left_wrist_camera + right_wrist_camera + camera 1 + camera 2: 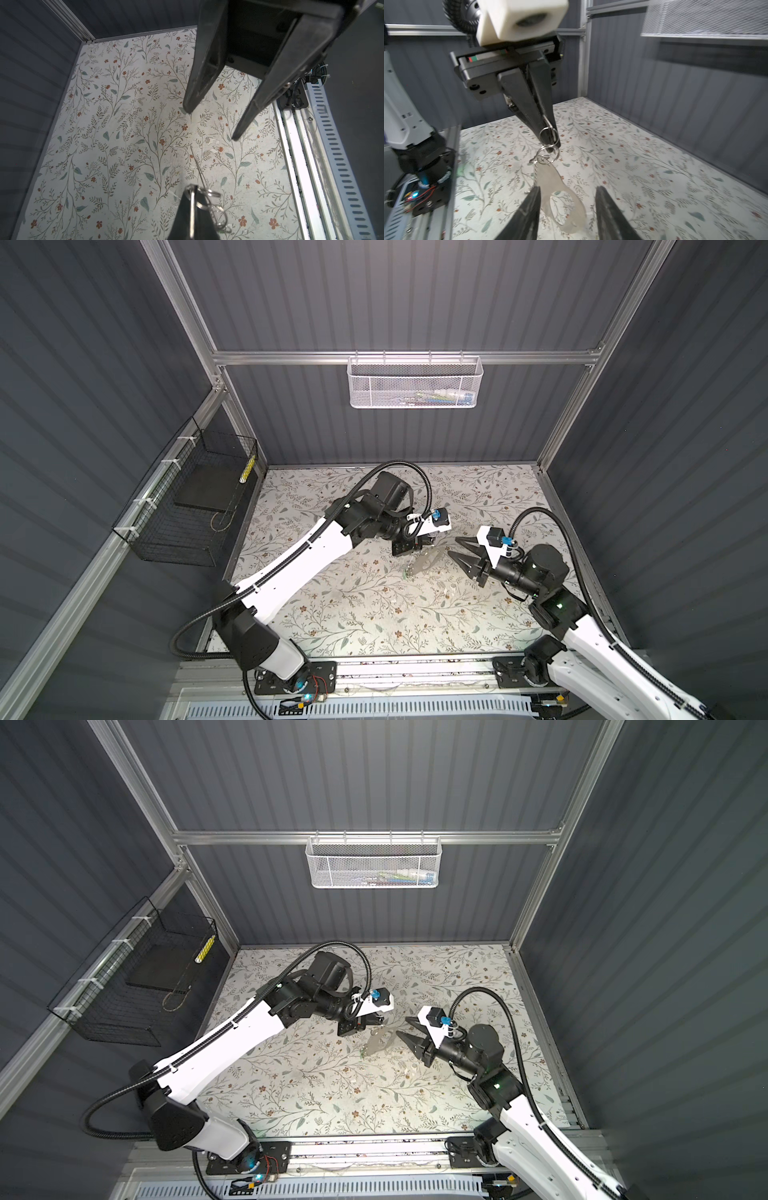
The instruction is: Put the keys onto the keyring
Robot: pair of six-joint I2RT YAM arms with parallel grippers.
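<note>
Keyring (554,135): linked thin metal rings, held above the floral table (353,614) near its middle. Left gripper (550,143): jaws pressed together on the topmost ring and pointing downward, with the other rings hanging just below the tips. Translucent flat piece (550,178): hangs from the lowest ring. In both top views a small green bit (406,572) shows at its lower end; whether that end touches the table cannot be told. Right gripper (454,546): jaws apart and holding nothing, tips facing the left gripper from just beside the translucent piece. In the right wrist view the piece is seen through the gap between the two jaws, nearer one of them, with no contact visible. Fixtures: white mesh basket (415,381) on the back rail and black wire basket (187,510) on the left wall, both well apart from the grippers.
</note>
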